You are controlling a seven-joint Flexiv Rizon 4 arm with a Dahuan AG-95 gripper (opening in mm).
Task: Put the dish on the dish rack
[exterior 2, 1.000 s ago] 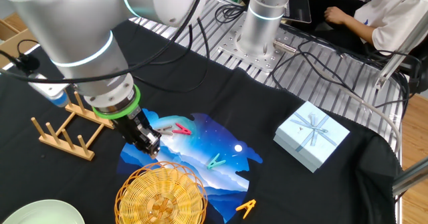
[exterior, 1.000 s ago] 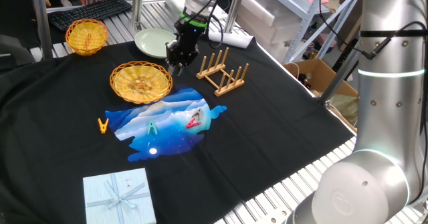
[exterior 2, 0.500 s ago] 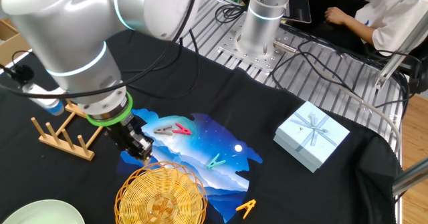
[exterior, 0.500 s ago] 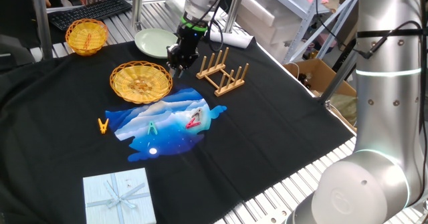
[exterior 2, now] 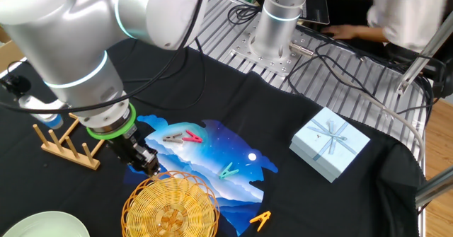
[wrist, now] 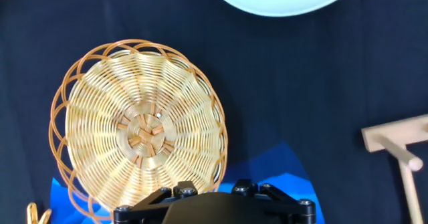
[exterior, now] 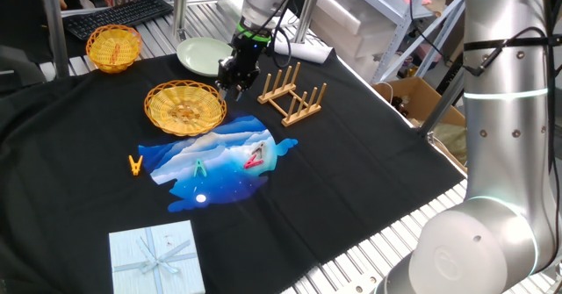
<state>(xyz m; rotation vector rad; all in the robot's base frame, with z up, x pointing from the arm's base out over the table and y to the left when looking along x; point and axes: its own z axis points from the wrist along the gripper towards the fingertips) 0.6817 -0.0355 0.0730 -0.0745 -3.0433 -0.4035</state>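
Wickerwork is what I have to handle: the dish (exterior: pixel 185 107) is a wide, shallow woven plate, golden yellow, lying flat at centre-left of one fixed view, its lower edge overlapping a blue printed mat (exterior: pixel 218 160). I judge it light, fairly stiff across the tight-woven centre, and springy at the open looped rim (wrist: pixel 215 110). The weave should give good friction, so slipping is a lesser worry than crushing or snagging a loop. My preferred hold is on the rim at the side nearest the rack, with one finger inside and one outside.

The gripper (exterior: pixel 234 85) hangs just right of the dish in that view, pointing steeply down, between dish and dish rack (exterior: pixel 291 92). I cannot tell how far its jaws stand apart; the hand view shows only the black body at the bottom edge. It holds nothing that I can see.

The dish rack, light wood with upright pegs, stands right of centre, near the dish but not touching it.

The counter (exterior: pixel 351 180) is draped in black cloth, soft and slightly rumpled. Also present: a pale green plate (exterior: pixel 203 55) at upper centre, a smaller woven basket (exterior: pixel 113 46) at upper left, a gift box (exterior: pixel 157 257) at lower left, and clothespegs (exterior 2: pixel 226 171) on and beside the mat. Room around the rack appears adequate.
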